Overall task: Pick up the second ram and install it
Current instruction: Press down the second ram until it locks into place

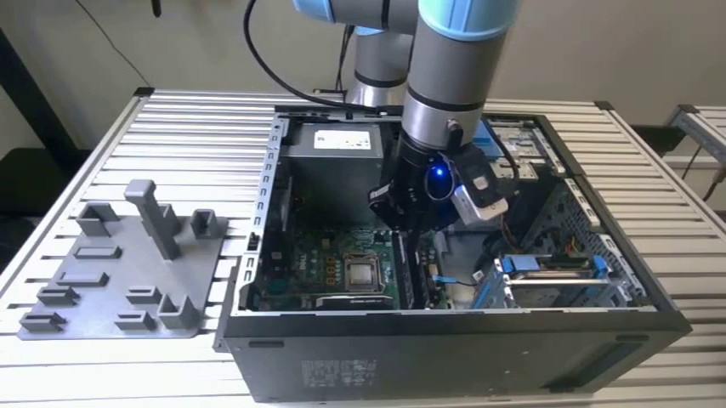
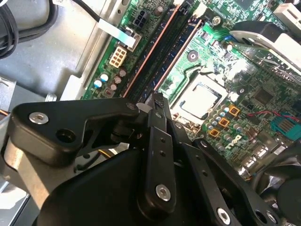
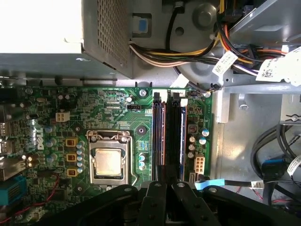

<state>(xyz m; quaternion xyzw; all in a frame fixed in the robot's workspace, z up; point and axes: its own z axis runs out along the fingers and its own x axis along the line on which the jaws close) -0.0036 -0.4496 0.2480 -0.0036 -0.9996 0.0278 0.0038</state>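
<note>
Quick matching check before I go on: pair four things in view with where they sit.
Things:
1. gripper
2. CPU
3. power supply
4. grey fixture

Places:
A. on the table outside the case
B. over the RAM slots
C. in the socket beside the slots
D. at the case's far end in the exterior view

Pairs: 1-B, 2-C, 3-D, 4-A

The memory slots lie open from above, in a narrow lane. The power supply and its cable bundle crowd one end, with the processor socket alongside.
</note>
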